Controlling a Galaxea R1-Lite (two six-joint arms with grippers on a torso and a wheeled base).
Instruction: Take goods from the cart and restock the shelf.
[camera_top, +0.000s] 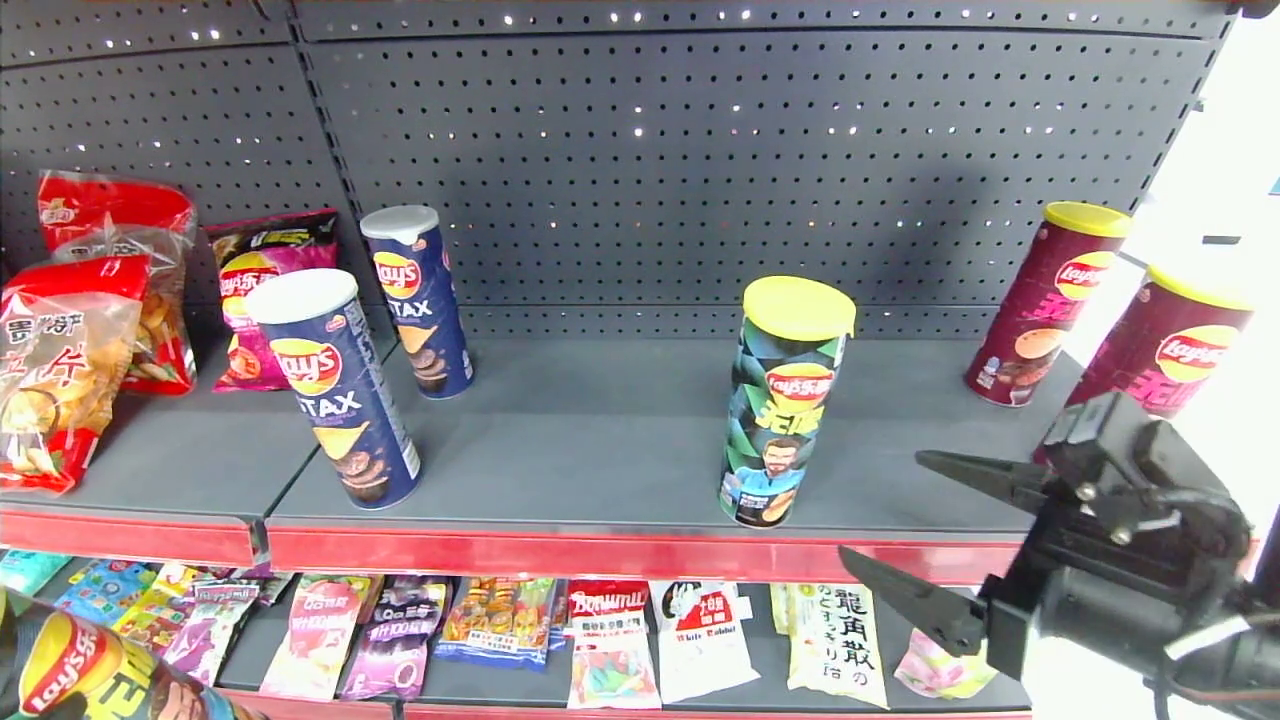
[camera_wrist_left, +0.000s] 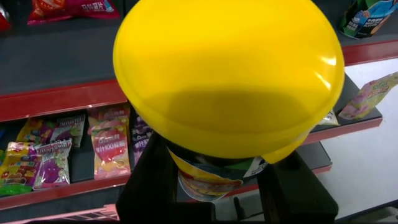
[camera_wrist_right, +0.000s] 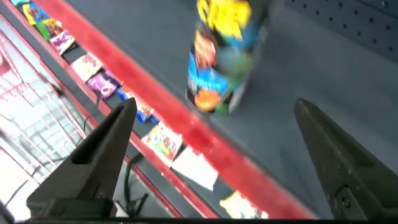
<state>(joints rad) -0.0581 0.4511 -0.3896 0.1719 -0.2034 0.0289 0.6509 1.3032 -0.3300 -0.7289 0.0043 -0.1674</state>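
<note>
Green can (camera_top: 787, 400) upright on the shelf (camera_top: 600, 440), second can (camera_wrist_left: 227, 74) in the left hand (camera_wrist_left: 221, 193).

Green can, yellow-lidded, near the shelf's red front edge, between two blue cans (camera_top: 335, 390) on the left and two maroon cans (camera_top: 1050, 300) at the right end, touching none of them. Right hand (camera_top: 882, 506) just beside and below the green can, out past the front edge, fingers wide apart, holding nothing. Left hand clamped on the second can, its yellow lid toward the wrist camera, low at the left in front of the packets (camera_top: 610, 640) ranged under the shelf. Bags (camera_top: 80, 330) of snacks at the shelf's far left.
</note>
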